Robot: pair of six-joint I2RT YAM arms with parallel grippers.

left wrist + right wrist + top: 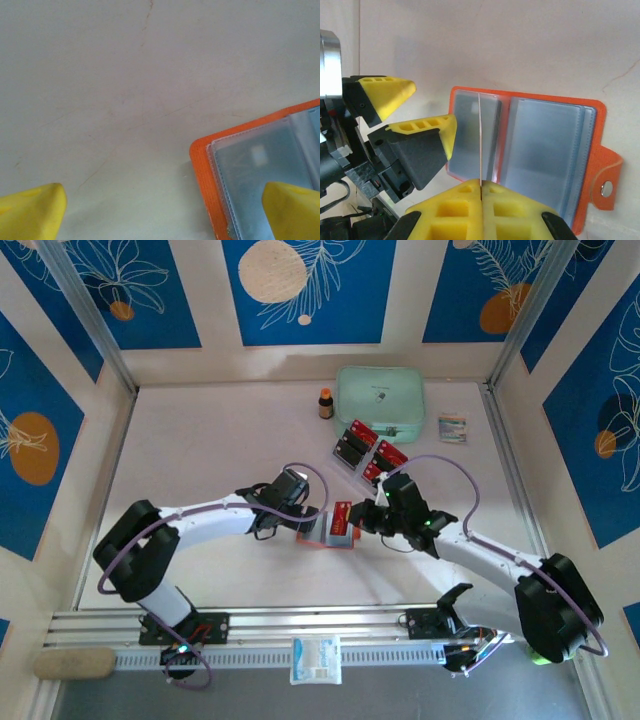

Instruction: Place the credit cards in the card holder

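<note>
At the near edge, a white packet (316, 658) lies on the rail between the arm bases. Mid-counter (200, 440), both arms meet at the card holder (325, 537), which lies open and flat with its orange cover down and clear grey-blue sleeves up. Its tab with the snap button (606, 188) sticks out at one side. The left claw (306, 522) is released, its yellow fingertips (292, 210) spread wide. One tip is at the holder's left page, the other off it over bare counter. I cannot tell if that tip touches the sleeve. The right claw (481, 200) is clenched on a red card (342, 517), just right of the left claw. In the right wrist view the card is edge-on, a thin pale line (480, 140) over the left page near the fold. I cannot tell if its far edge is inside a sleeve. Farther back, a clear tray (352, 466) holds more red and black cards (360, 437). Beyond it, near the far wall, sits a mint pouch (380, 400), with a brown bottle (326, 403) just left of it and a small packet (452, 427) to its right.
</note>
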